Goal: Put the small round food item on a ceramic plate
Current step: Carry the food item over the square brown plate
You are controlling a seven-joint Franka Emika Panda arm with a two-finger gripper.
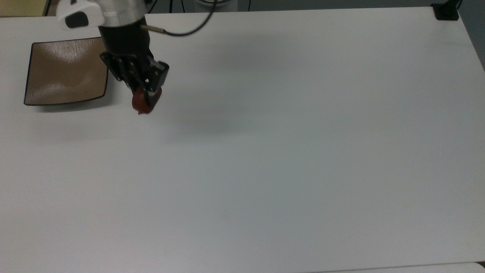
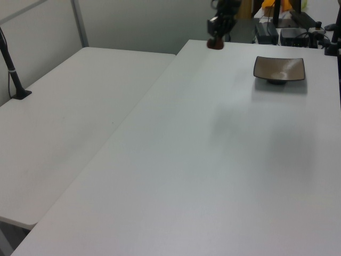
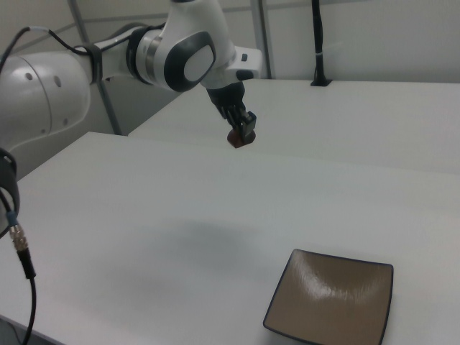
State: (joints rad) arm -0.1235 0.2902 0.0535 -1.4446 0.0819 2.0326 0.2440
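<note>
White tabletop [image 1: 288, 159] carries the whole scene, and no brand, label or readable writing shows on it, on the arm or on the dish. A 2nd white table [image 2: 69, 117] stands beside it at the left view's left, with a black post [image 2: 11, 74] mounted at its far edge.

Going left to right in the top view, the ceramic plate [image 1: 66, 71] sits near the table's far left corner, square, glossy tan-brown with a thin dark rim; nothing lies on it. In the left view the plate [image 2: 279, 69] is near the table's far right edge, and in the right view the plate [image 3: 332, 298] is at the near edge.

Just past the plate's right edge in the top view comes the gripper [image 1: 146, 96], black, pointing down from a metal wrist ring and white arm link, with a black cable [image 1: 182, 30] looping off it. Its jaws pinch the small round food item [image 1: 141, 101], a dark reddish-brown glossy piece. The piece sits between the 2 fingertips and pokes out below them, its tiny stem tip lowest.

The right view puts the gripper [image 3: 242, 135] and the food item [image 3: 236, 139] in the air well above the tabletop, clear of the plate. In the left view the gripper [image 2: 217, 38] holds the item [image 2: 215, 45] by the table's far edge.
</note>
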